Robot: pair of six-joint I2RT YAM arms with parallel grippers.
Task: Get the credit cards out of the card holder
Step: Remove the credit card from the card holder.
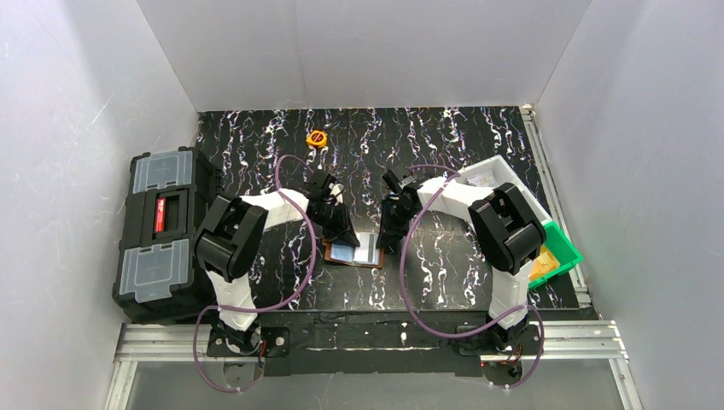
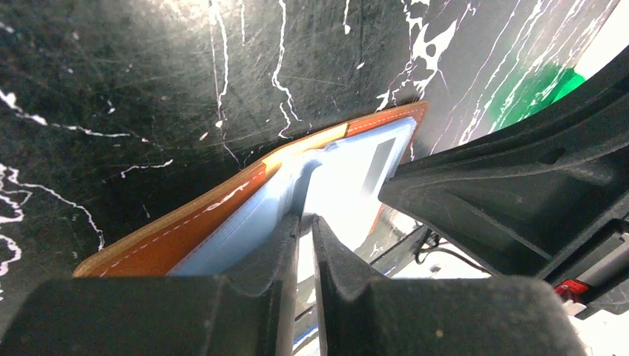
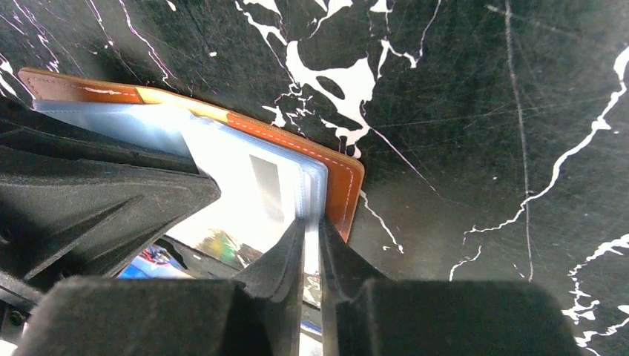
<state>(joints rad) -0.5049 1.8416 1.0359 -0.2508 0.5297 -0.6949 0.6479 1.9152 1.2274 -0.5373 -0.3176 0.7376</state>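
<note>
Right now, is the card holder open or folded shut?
Open: the card holder lies spread flat, both leaves out, clear pockets facing up.

Leather card holder — glossy plastic inside

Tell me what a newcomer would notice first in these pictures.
The open card holder stands out at the middle of the table, brown leather with shiny pale pockets. The left gripper and the right gripper press in on it from opposite ends, jaws nearly shut, each seeming to pinch a pocket edge. A big black toolbox fills the left edge, and a green bin sits at the right.
</note>
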